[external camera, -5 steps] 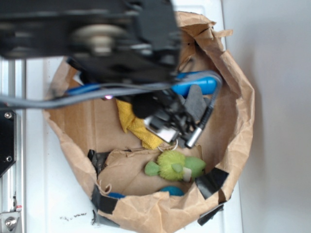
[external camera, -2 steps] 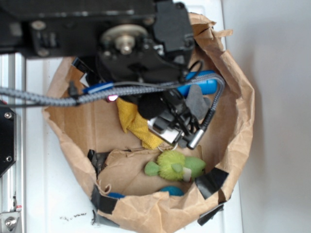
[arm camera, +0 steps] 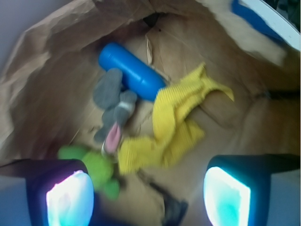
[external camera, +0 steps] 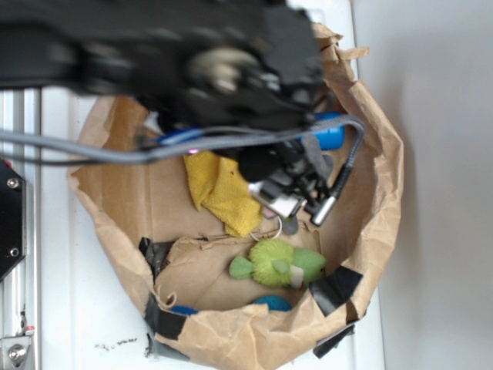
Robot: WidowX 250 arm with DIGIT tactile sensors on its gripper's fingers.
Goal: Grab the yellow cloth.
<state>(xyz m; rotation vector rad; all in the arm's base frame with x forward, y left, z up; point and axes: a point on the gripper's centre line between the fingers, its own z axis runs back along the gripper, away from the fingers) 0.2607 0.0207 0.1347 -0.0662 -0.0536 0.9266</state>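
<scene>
Wrist view shows the task not yet done: the end effector hangs above the floor of the paper bag with its two fingers spread wide and nothing between them. The yellow cloth lies untouched on the bag's floor, ahead of the gap between the fingers rather than inside it. What is left, by my reading, is to line up over the cloth, go down, and close on it.

The cloth is bright yellow with a ribbed, towel-like surface, soft and rumpled, stretched in a long crooked strip with one pointed corner sticking out at the far end. Its far end lies against the blue cylinder, which is smooth, hard-looking and rounded at the ends. Beside the cylinder lies a small grey stuffed toy with a pink patch (blurred, so its exact form is hard to make out). The near end of the cloth comes close to a fuzzy green plush toy, which sits by the left finger.

The exterior view shows the same layout from above: the cloth on the brown floor just left of the end effector, the green toy lower down, and the crumpled bag, patched with black tape, standing on a white desk.
</scene>
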